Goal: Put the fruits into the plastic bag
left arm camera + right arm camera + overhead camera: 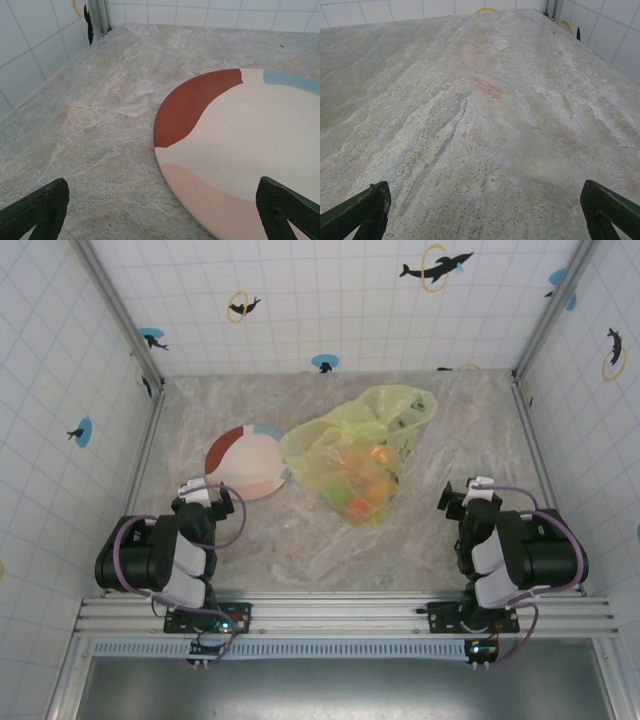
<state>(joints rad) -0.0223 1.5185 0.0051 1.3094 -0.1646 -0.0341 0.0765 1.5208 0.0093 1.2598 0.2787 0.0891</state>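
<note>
- Plainly, the left fingers [42, 210] are spread wide with nothing between them. One tip is over bare desk [100, 125], the other over the near rim of the plate [240, 145].
- The right fingers [360, 210] are spread just as wide and hold nothing, above marbled desk.
- From the top, the left fingers [205, 498] sit near left and the right fingers [468, 498] near right, both apart from the bag.
- The plate [245, 462] lies at 1 o'clock from the left fingers and carries nothing.
- The plastic bag [350, 435] lies at 10 o'clock from the right fingers, its edge against or just beside the plate; I cannot tell which. Its handles trail toward 1 o'clock.
- The fruits [365, 485] show through the film as orange, yellow and green lumps bunched at the bag's 6 o'clock end. Their count is unclear.
- Judged from this, the bagging looks finished, or very nearly: at most a check that none hides under the folds.
</note>
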